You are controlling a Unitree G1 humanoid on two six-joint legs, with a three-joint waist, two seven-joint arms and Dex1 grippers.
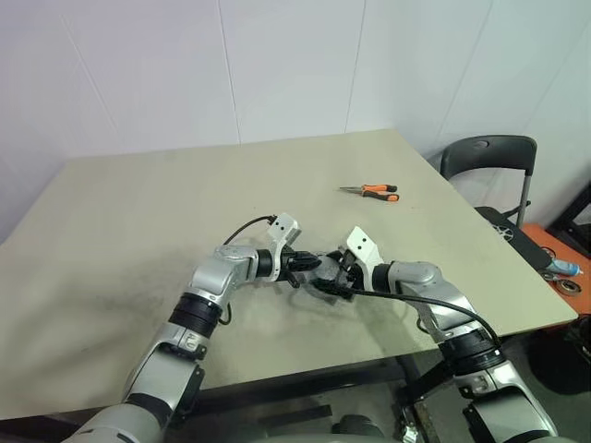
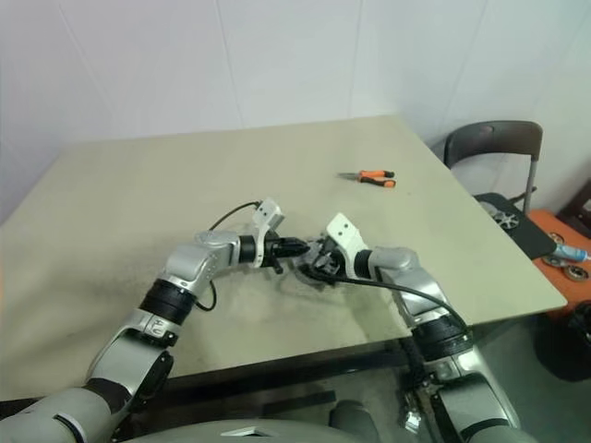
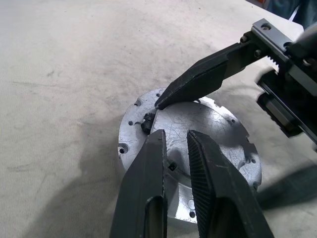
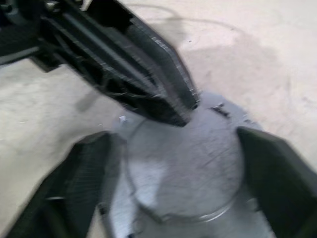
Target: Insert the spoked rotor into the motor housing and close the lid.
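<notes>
left pincer [image 3: 176, 148] pinched together, pressing on the lid [image 3: 198, 129]; right pincer [image 4: 173, 148] spread wide around it. best to press straight down, keeping the disc flat on the desk [image 1: 138, 212].

Table [image 1: 138, 212] wide open around; pliers [image 1: 370, 191] far off; both pincers crowd the lid [image 3: 198, 129].

The lid [image 3: 198, 134] is showing as dull grey cast metal, its flat face finely scratched and matt, its notched rim a little brighter. The left claw [image 3: 176, 141] and right claw [image 4: 173, 168] are presenting matt black fingers [image 3: 208, 173] with ribbed inner faces that look like plastic. The table [image 1: 138, 221] is looking matt beige, faintly scuffed and stained, while the pliers [image 1: 371, 191] are wearing glossy orange grips.
</notes>
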